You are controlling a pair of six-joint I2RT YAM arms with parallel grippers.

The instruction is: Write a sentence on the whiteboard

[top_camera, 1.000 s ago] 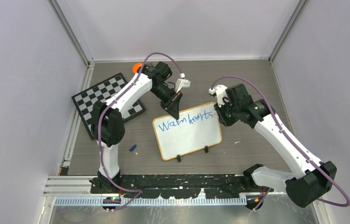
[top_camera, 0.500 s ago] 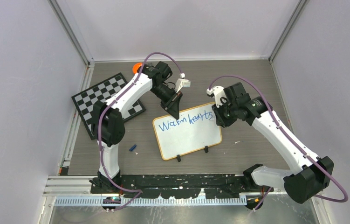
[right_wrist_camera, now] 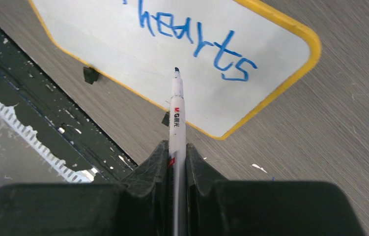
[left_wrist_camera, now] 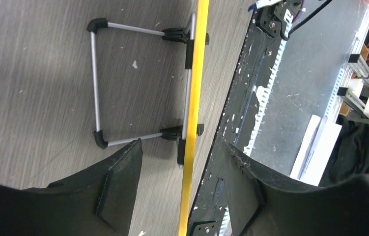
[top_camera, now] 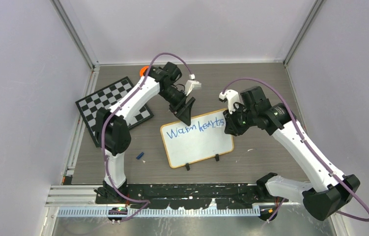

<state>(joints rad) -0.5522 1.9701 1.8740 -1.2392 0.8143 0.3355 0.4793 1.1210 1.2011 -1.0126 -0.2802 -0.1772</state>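
Right gripper [right_wrist_camera: 176, 150]: fingers pressed together on a white marker [right_wrist_camera: 176, 105], clamped low on the barrel. The dark tip points at the whiteboard [right_wrist_camera: 123, 54], over bare white just below the middle of "hearts". Cannot tell whether the tip touches.

Left gripper [left_wrist_camera: 181, 145]: fingers spread, one on each side of the board's yellow top edge, with a gap on both sides. A wire stand [left_wrist_camera: 95, 88] shows behind the board.

Whiteboard [top_camera: 199, 147] stands mid-table, tilted, on two black feet [top_camera: 187, 166] at its near edge. The sentence [top_camera: 196, 129], in blue, reads "Warm hearts" in one line along the top. The lower half of the board is unmarked.

Checkered board [top_camera: 113, 105] lies well left, apart from the whiteboard. A small blue cap [top_camera: 140, 156] sits on the table [top_camera: 261, 83] near the board's left edge. Gray table shows past its right edge.
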